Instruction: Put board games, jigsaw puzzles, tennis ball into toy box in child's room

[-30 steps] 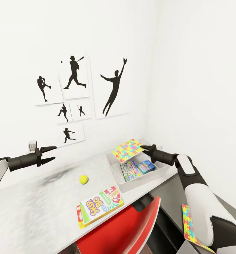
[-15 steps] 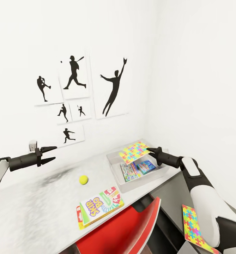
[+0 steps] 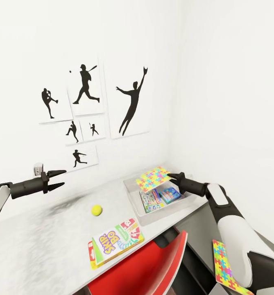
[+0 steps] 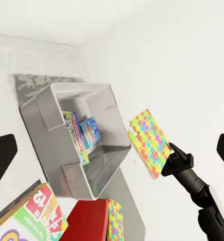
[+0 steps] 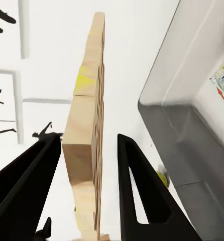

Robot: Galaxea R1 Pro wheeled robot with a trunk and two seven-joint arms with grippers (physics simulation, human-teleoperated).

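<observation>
Jaws of the right gripper [image 3: 169, 176] clenched on a thin multicoloured jigsaw puzzle [image 3: 154, 178], held above the light grey toy box [image 3: 133, 200] for dropping in; left gripper [image 3: 59, 178] released, idle

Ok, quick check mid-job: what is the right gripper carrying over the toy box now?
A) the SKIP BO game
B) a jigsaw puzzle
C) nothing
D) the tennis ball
B: the right gripper is shut on a multicoloured jigsaw puzzle above the toy box, while the tennis ball and SKIP BO game lie on the table.
</observation>
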